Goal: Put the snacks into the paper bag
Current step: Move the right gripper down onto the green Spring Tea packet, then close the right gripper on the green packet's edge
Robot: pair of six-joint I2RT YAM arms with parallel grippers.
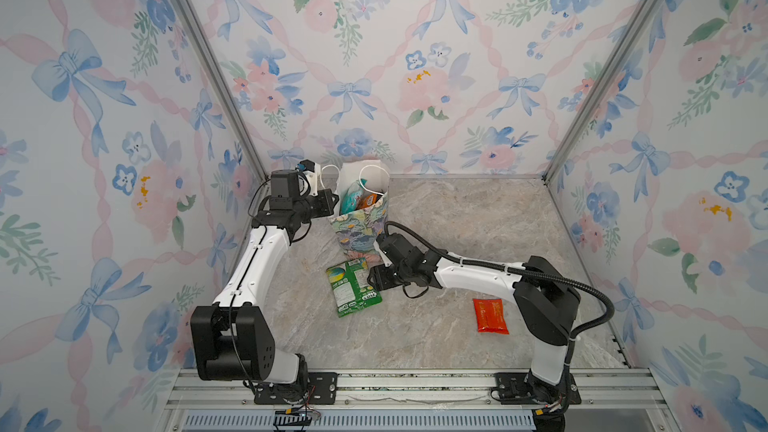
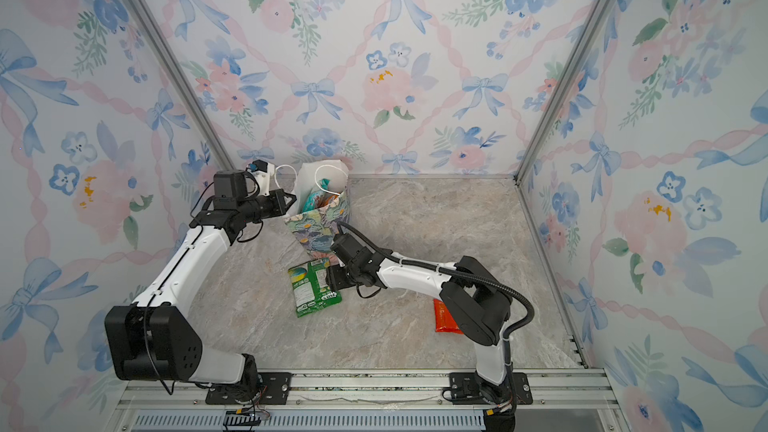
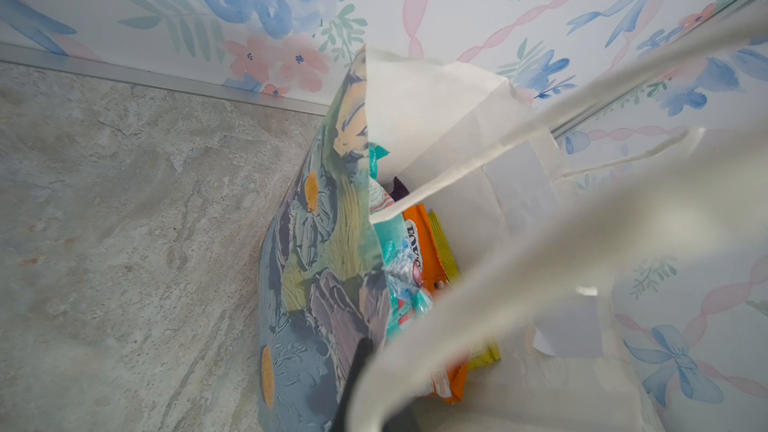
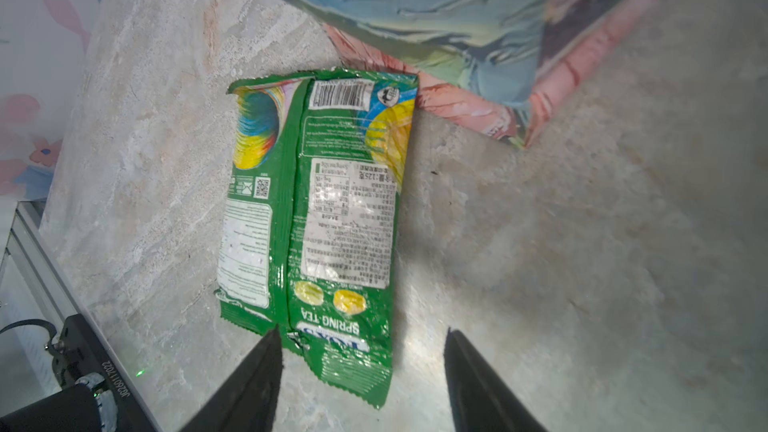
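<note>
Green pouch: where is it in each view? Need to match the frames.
Top view: green pouch in the lower middle, just in front of the bag.
Top view: same spot, left of centre.
Left wrist: not in it.
Right wrist: centre, flat, back side up, near end between the open fingers of the right hand.
Shared landmark: the bag's painted wall, in all four views.

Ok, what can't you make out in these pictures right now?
Paper bag contents, left wrist view: a teal pouch, an orange pouch and a yellow pouch show; the bag wall and blurred cord handle hide the rest.
Left gripper: what it pinches is hidden at the bag's rim in both top views.
Red pouch: half behind the right arm in a top view; print too small.
</note>
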